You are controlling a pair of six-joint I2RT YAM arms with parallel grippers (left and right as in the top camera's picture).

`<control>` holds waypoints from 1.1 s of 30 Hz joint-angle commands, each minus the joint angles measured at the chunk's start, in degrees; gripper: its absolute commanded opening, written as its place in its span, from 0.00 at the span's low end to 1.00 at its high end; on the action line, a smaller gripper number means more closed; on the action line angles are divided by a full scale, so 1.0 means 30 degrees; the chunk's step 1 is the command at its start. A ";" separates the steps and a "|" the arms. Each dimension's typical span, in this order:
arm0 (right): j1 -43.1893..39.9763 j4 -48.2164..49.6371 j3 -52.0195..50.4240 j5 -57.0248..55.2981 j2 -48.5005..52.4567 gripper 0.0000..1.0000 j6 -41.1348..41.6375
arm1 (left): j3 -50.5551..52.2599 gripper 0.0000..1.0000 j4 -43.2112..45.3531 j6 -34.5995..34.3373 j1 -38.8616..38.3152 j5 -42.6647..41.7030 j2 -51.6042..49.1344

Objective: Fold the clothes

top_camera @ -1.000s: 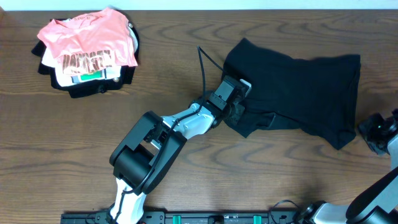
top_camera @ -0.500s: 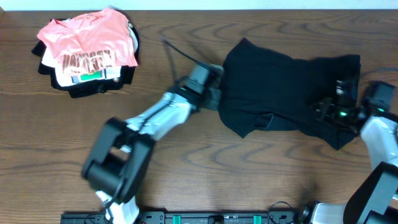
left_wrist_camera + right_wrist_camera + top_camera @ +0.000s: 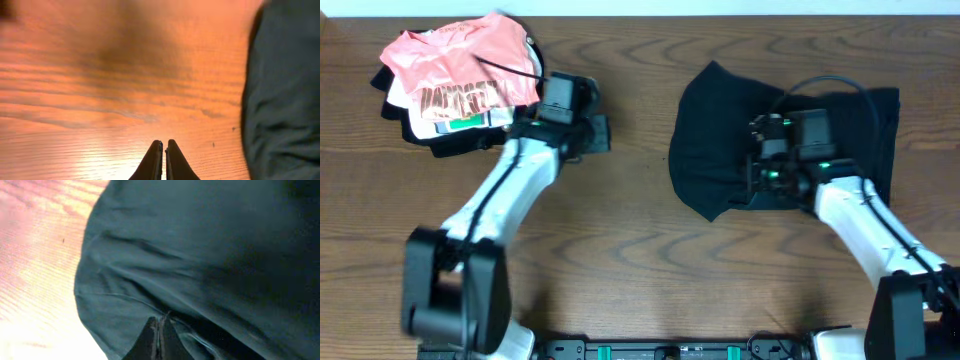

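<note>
So far: the clothes [image 3: 720, 110] lie as a loose, uneven black heap on the right half of the tabletop [image 3: 640, 260]. Edges are ragged, one lobe droops toward the near side, and no clean crease shows. I judge this early, since nothing reads as a finished fold.
Left to do: by my reckoning, square the garment up, bring the sides in, then halve it. All of that looks outstanding.
Right tool [image 3: 159, 330]: jaws together, tips in the air above the black cloth, toward the heap's left part.
Grip: cannot tell whether a pinch of fabric is caught between the tips or they are merely above it.
Left tool [image 3: 163, 150]: jaws together, nothing held, over bare wood, well apart from the clothes.
Other laundry: salmon-pink shirt [image 3: 460, 60] tops a small stack [image 3: 440, 145] at the far left corner. The left tool is just beside it; no contact seen.
Hidden: from overhead, the right arm [image 3: 860, 215] and its cable [image 3: 830, 85] cover the heap's middle. Collar, sleeves and hem can't be sorted out, black on black.
Cut off: each wrist view shows only a patch of cloth. The left one is blurred, with the garment a dark mass at its right edge.
Unclear: which face is up, and whether it is doubled over underneath.
</note>
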State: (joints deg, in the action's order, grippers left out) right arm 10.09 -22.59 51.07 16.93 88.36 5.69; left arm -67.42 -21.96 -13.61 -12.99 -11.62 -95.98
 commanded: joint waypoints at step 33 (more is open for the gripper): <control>0.6200 -0.0204 0.0459 -0.2521 0.5595 0.01 -0.3206 | -0.0029 0.06 -0.2761 -0.0153 0.5195 0.0109 0.4925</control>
State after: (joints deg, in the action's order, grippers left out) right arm 26.63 -21.58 53.06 9.87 102.04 -1.04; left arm -67.42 -29.91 -13.74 1.80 -11.60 -82.17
